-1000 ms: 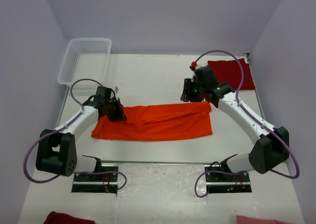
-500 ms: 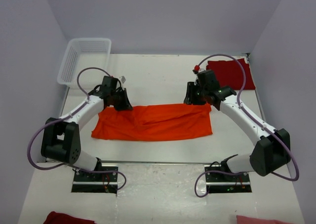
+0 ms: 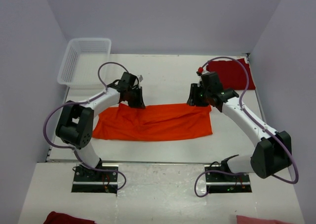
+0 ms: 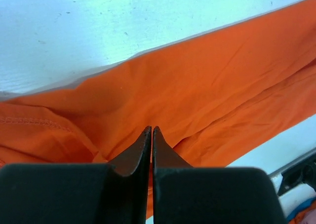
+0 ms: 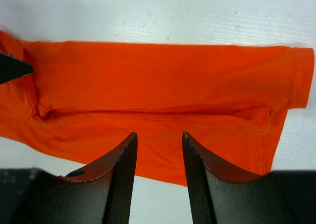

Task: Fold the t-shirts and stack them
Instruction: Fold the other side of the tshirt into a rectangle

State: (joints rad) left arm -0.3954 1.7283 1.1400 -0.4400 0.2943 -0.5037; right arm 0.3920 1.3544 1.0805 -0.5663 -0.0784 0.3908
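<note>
On the middle of the white surface (image 3: pixel 163 71), an orange t-shirt (image 3: pixel 154 121), laid out as a long band from left to right, creased along its length, with a stitched sleeve hem at its right end. At the far edge of that band, towards its left part, the left fingers (image 4: pixel 140 152), pressed tight together and touching along their length, tips pointing down at the cloth. In the left wrist view, orange fabric right under and around the closed tips; cannot tell about any pinch of cloth at the very tips. At the far edge near the band's right end, the right fingers (image 5: pixel 121 167), spread apart over the shirt. In the right wrist view, a gap between them open onto the orange cloth below, a long crease crossing just ahead of the tips, the sleeve hem off to the right. Both pairs of fingers well apart, with the shirt's middle stretch between them. In the far right corner, behind the right arm, a dark red t-shirt (image 3: pixel 232 73), flat as a neat rectangle, apart from the orange one. In the far left corner, a white lattice basket (image 3: pixel 84 58)
</note>
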